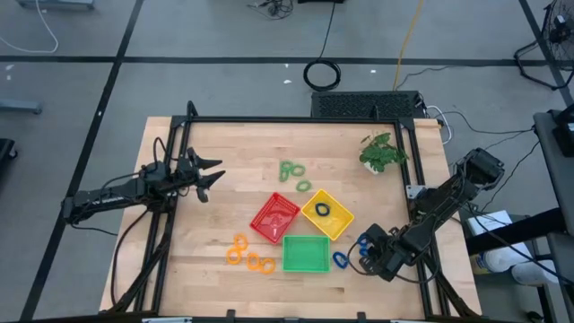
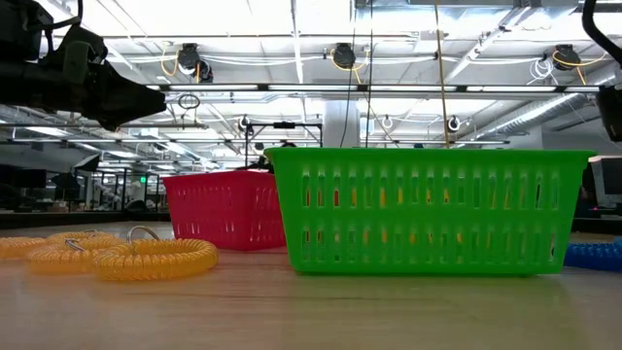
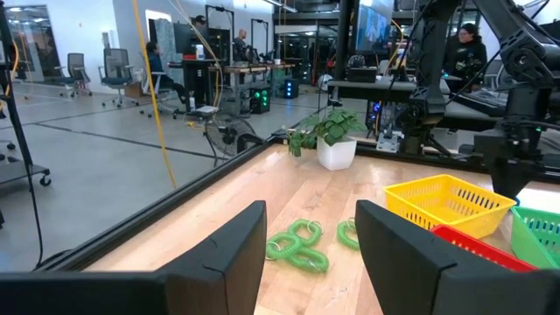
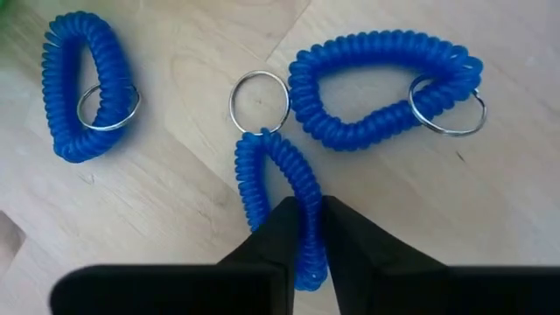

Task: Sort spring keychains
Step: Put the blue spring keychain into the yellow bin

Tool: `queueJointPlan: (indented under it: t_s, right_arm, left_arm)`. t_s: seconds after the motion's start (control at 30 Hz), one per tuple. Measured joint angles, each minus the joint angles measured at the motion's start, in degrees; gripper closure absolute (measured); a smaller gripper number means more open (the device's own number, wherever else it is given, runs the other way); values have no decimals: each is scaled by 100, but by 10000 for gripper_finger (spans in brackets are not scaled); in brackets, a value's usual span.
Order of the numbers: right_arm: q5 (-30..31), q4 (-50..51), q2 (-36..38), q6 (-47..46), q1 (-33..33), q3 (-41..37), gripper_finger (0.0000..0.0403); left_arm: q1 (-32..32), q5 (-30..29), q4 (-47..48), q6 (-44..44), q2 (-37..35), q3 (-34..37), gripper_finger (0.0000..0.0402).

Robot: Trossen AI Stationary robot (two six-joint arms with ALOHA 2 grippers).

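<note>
Spring keychains lie in three loose groups on the worktop [image 1: 179, 269]: green ones [image 1: 292, 170] on the far side of the three baskets, orange ones [image 1: 247, 256] near and left of the green basket [image 1: 305, 253], and blue ones [image 1: 352, 251] near and right of it. One more coil already sits in the yellow basket [image 1: 326, 213]; the red basket [image 1: 274, 218] holds none that I can make out.

At the blue group, the right hand [image 4: 304, 229] has its two fingers pinched on one strand of the middle blue keychain [image 4: 278, 197], well below its metal ring [image 4: 259, 101], with two other blue coils lying just beside it.

These coils look light, soft and springy, so the loop will likely sag and stretch when lifted. Taking the plastic coil suits better than the slippery ring.

Over the left side of the worktop the left hand [image 3: 306, 249] waits, fingers apart and holding nothing.
</note>
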State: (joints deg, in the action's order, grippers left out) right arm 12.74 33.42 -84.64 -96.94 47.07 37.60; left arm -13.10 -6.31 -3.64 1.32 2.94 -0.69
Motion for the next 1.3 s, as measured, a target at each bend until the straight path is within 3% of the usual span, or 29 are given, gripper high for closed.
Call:
queueJointPlan:
  t_s: [0.23,1.1,1.3]
  right_arm:
    - [52,-18,0,145,0,0,382]
    - [102,-71,-4,360,-2,0,382]
    - [121,-371,46,755,111,0,380]
  left_arm:
    - [1,0,2,0,-1,-1,217]
    - [0,0,2,0,0,0,217]
    - [1,0,2,0,-1,-2,218]
